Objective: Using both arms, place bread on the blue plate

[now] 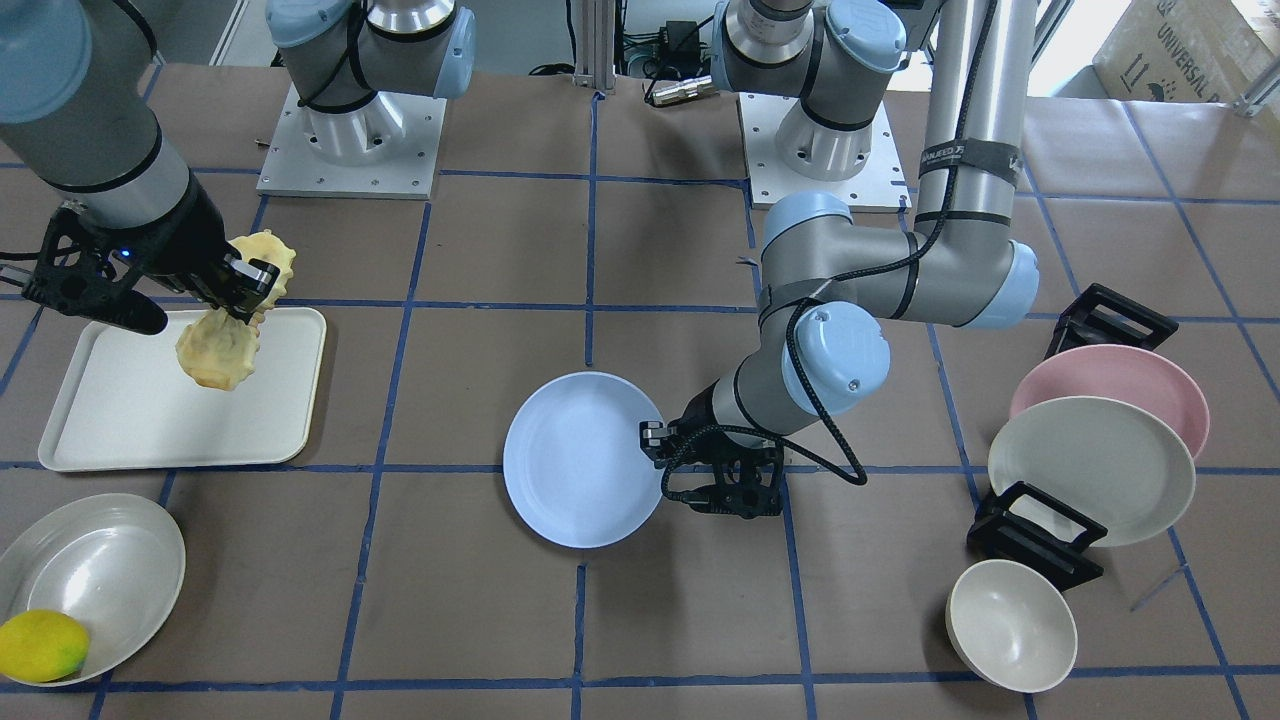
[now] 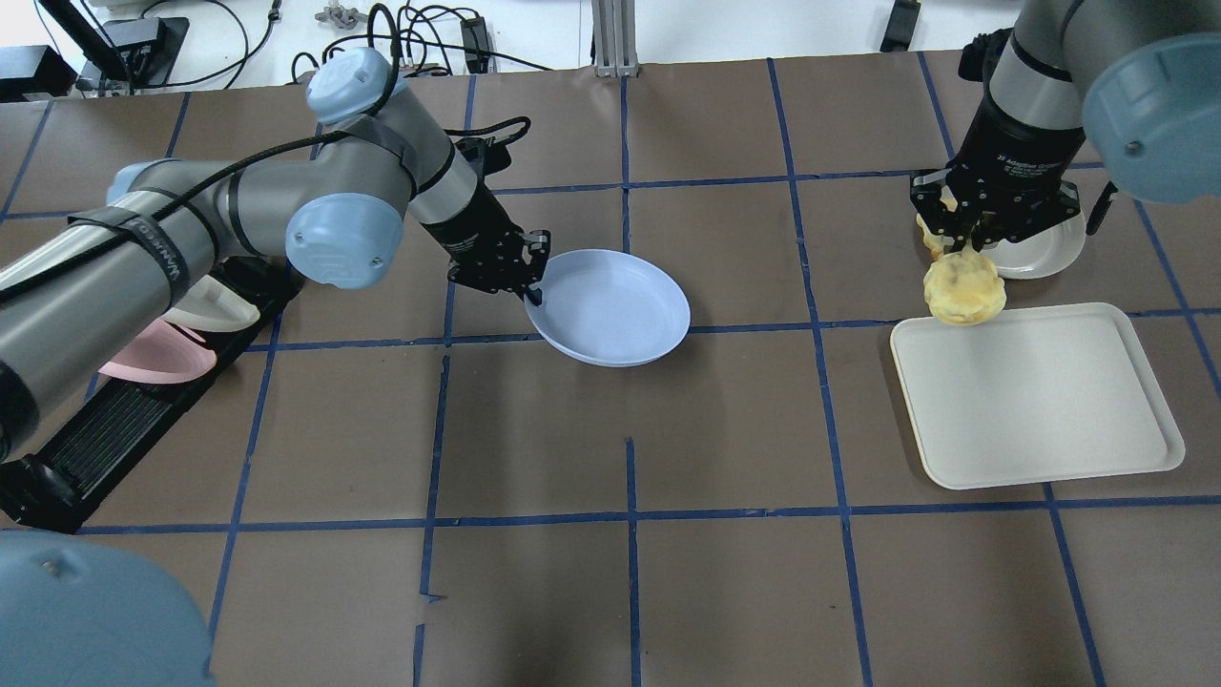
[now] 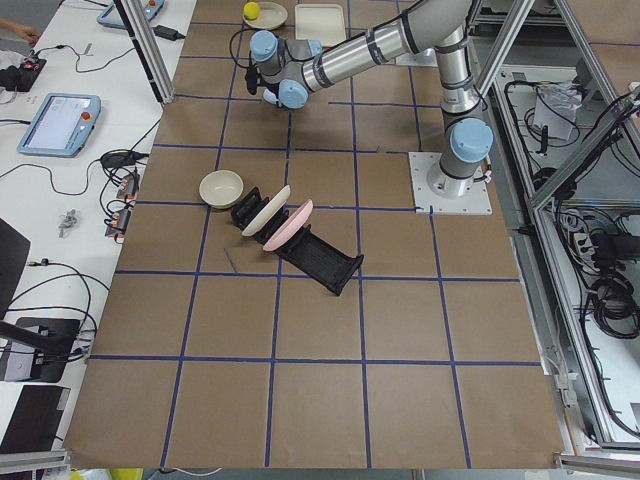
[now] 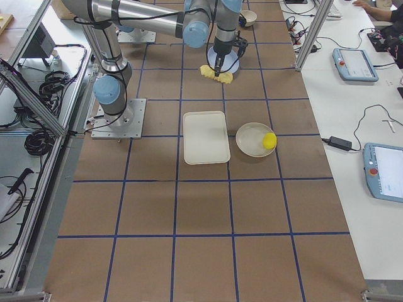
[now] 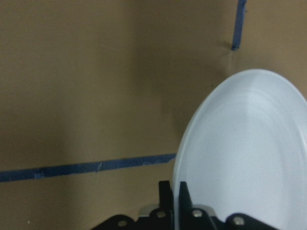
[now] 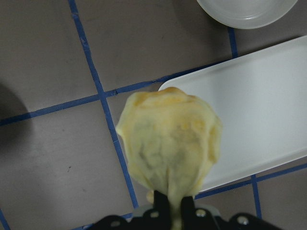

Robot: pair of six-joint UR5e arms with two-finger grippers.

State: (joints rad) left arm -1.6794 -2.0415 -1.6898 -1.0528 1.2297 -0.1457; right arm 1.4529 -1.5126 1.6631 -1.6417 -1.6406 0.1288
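The right gripper (image 1: pixel 248 288) clamps the bread (image 1: pixel 218 350) in the air over the tray (image 1: pixel 120 420) — the left gripper (image 1: pixel 655 437) pinches the blue plate (image 1: pixel 575 470) by its rim, mid-table. A far box (image 1: pixel 1180 40) reads "UNIVERSAL".

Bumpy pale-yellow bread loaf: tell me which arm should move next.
Right: its hand holds the pale-yellow bread loaf above the cream tray's corner; the left hand only pinches the round pale-blue plate's rim.

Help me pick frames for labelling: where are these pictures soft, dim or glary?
Right wrist view: the bread sits close to the lens and looks soft. Left wrist view: dim, warm cast, yet the blue plate shows a crisp rim. Front-facing view: sheen inside the lower-left bowl. Overhead view: a blurred joint cap fills the lower-left corner.
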